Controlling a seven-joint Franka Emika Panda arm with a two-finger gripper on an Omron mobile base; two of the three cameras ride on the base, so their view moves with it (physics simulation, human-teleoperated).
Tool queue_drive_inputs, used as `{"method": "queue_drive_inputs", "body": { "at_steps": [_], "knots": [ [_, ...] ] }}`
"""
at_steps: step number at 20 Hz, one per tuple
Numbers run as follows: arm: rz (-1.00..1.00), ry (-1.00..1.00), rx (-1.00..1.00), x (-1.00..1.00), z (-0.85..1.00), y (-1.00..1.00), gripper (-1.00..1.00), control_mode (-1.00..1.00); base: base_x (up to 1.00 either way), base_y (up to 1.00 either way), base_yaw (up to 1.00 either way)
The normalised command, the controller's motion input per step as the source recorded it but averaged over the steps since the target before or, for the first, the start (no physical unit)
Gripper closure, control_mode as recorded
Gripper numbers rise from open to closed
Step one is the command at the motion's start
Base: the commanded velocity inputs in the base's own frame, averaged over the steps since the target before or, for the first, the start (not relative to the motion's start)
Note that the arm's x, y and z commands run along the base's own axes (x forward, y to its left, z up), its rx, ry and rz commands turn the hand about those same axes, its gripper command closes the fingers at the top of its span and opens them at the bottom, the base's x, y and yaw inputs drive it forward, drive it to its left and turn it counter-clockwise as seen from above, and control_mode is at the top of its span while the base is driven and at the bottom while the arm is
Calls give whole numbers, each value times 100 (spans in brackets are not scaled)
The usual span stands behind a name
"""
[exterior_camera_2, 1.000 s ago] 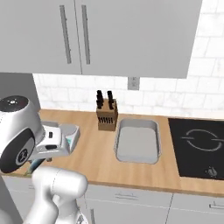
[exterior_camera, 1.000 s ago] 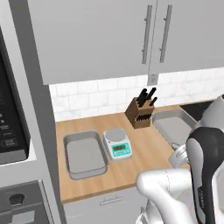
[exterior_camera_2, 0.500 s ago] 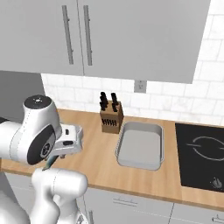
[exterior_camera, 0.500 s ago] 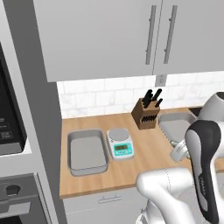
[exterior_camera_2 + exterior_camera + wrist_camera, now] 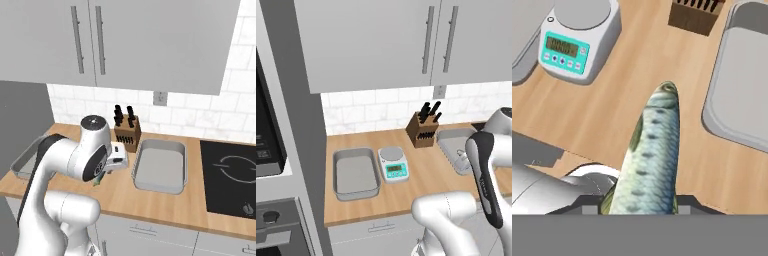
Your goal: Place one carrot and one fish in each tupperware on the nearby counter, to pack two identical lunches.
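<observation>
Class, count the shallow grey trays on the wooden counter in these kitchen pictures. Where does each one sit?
2. One grey tray sits left of the kitchen scale; the other grey tray sits right of the knife block. Both look empty.

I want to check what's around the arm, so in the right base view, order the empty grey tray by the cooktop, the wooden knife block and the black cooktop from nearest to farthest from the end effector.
1. Wooden knife block, just behind the end effector, which holds a silvery-green fish.
2. Empty grey rectangular tray, to its right.
3. Black cooktop, far right.
</observation>
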Motion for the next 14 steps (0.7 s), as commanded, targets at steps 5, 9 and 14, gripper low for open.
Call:
{"method": "queue_drive_inputs", "body": {
  "at_steps": [5,9,14],
  "knots": [
    [-7,3,0,89,-43,-83,100,-100,0,0,0],
    [-9,2,0,88,-26,-73,100,-100,0,0,0],
    [-4,2,3,80,-10,-32,100,-100,0,0,0]
  ]
}}
